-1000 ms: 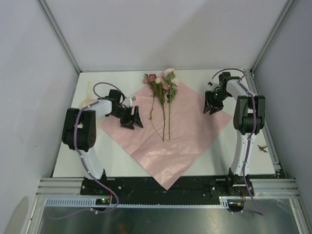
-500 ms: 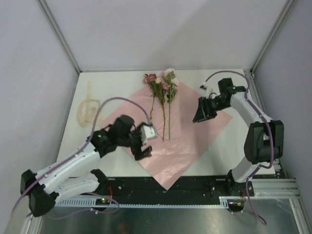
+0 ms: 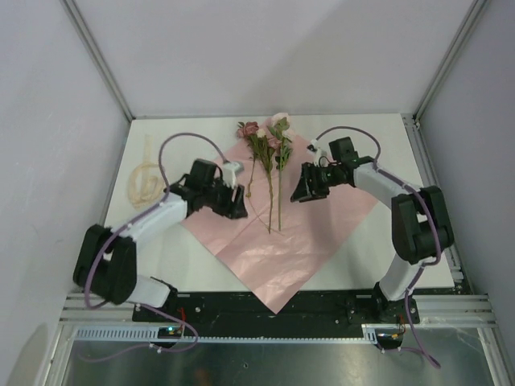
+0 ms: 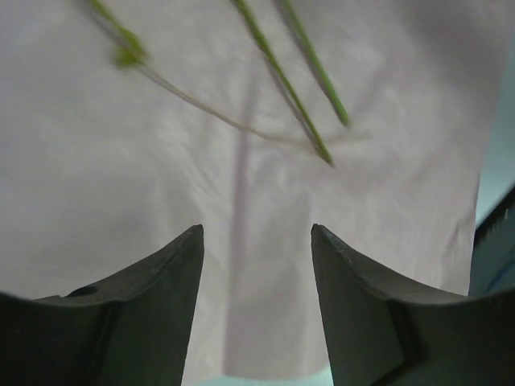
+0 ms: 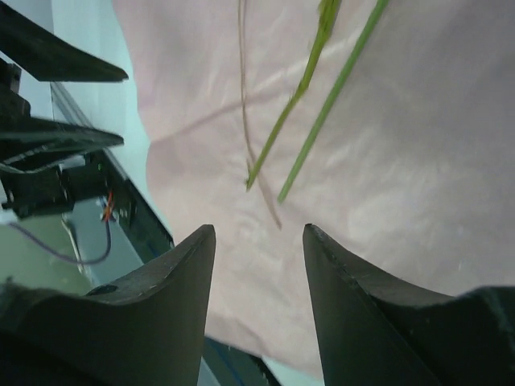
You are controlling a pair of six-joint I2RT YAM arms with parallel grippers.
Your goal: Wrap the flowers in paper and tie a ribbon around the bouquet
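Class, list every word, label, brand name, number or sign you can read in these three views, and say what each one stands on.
None: no text can be read in any view.
The paper, the flowers and the ribbon are plain, with no print.
The left gripper and the right gripper show bare dark fingers with no markings.

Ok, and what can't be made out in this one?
1. Rose heads of the flowers: cut off by the top edge in both wrist views; only stems show there.
2. Left corner of the paper: top view, hidden under the left arm.
3. The ribbon: top view only, too small to trace its ends.
4. Whether the jaws touch the paper: no view settles it.
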